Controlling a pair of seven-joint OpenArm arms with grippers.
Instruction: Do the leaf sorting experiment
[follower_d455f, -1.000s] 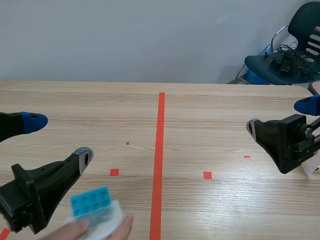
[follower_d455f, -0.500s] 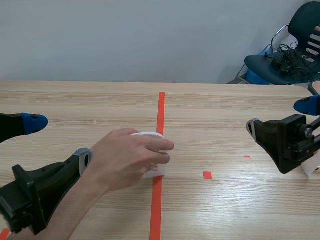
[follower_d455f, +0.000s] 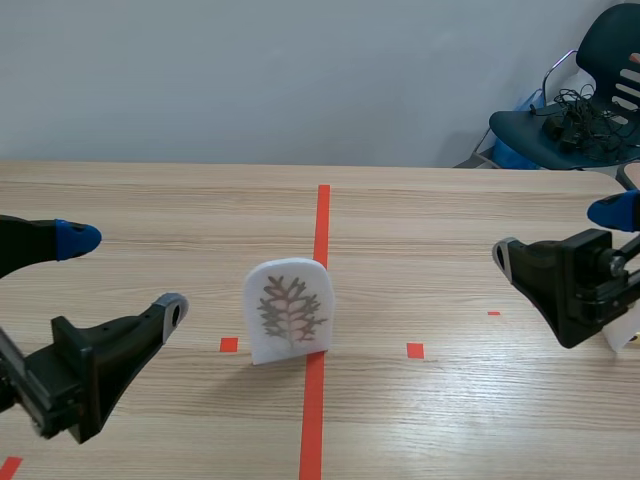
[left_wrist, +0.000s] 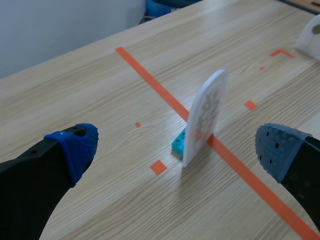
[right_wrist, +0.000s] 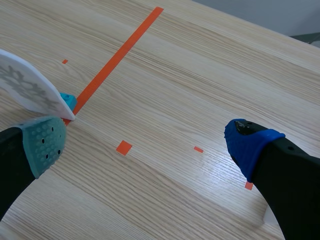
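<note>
The card stands untouched between the left gripper and right gripper, both released, so sorting seems only beginning; next, one must reach and grasp it.

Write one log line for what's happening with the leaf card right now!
leaf card: upright at red tape line, blue block at its base | left gripper: open, empty | right gripper: open, empty | contact: none

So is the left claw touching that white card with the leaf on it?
Apart. The scene view shows bare table between the left gripper and the white leaf card; its fingers stand open.
</note>
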